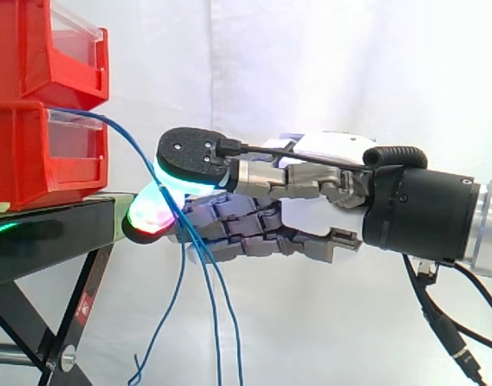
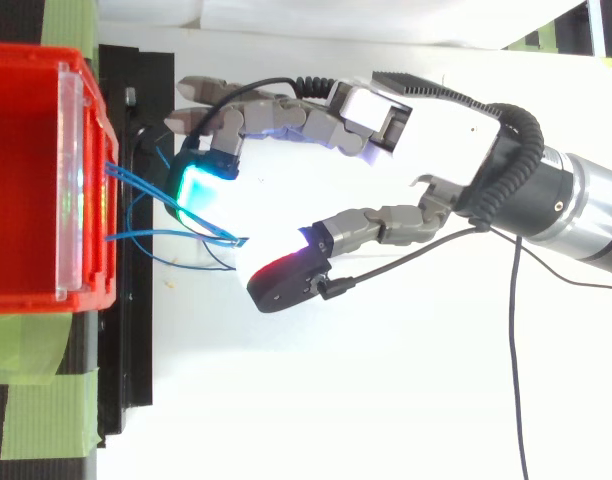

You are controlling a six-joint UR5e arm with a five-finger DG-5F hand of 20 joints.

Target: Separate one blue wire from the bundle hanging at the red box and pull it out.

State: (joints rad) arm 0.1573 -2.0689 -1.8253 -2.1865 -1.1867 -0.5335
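While a white curtain (image 1: 310,64) closes the far side, your work sits on a black stand (image 1: 53,233) at the left, with green tape (image 2: 36,340) stuck beside it. You'll find the sticker (image 1: 85,305) on the stand's leg too small to read. An upper bin (image 1: 37,48) sits on a lower bin (image 1: 29,153). Both are red with clear front panels, and you cannot tell their contents. From the lower bin's front, blue wires (image 1: 216,322) hang past the stand's right edge. Your hand (image 1: 326,213) reaches in from the right, spread apart, with finger pads (image 2: 201,185) at the wires and its thumb (image 2: 291,275) close by.
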